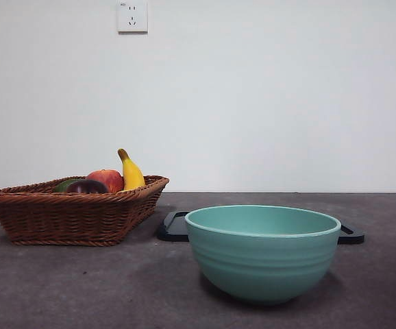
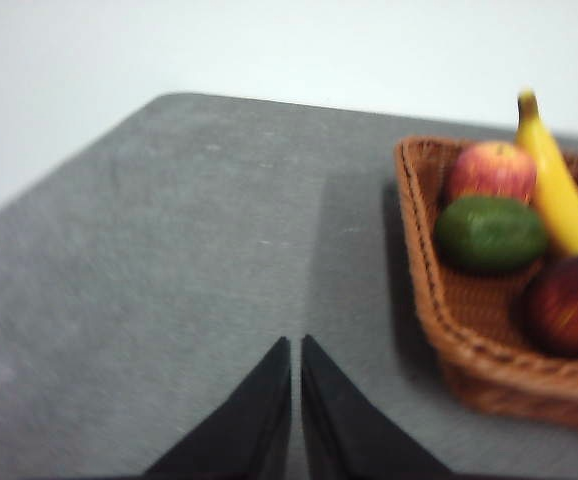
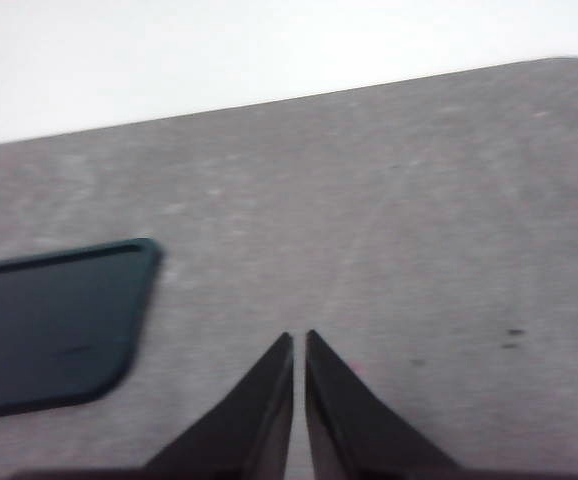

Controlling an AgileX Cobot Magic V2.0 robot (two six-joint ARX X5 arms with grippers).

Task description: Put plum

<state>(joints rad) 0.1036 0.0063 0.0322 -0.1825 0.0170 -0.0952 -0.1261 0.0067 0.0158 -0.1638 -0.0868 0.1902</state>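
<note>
Dark maroon plum (image 2: 569,305) sits in the wicker basket (image 2: 424,290), ahead and off to one side of my left claw (image 2: 295,345), jaws narrow, empty. Right claw (image 3: 299,340) narrow too, farther.

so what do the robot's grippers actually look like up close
In each wrist view, the left gripper and the right gripper look alike: two plain black jaws, ridged and matte, each tapering to a sharp wedge tip. No cables, markings or labels show. The front view shows neither arm.
</note>
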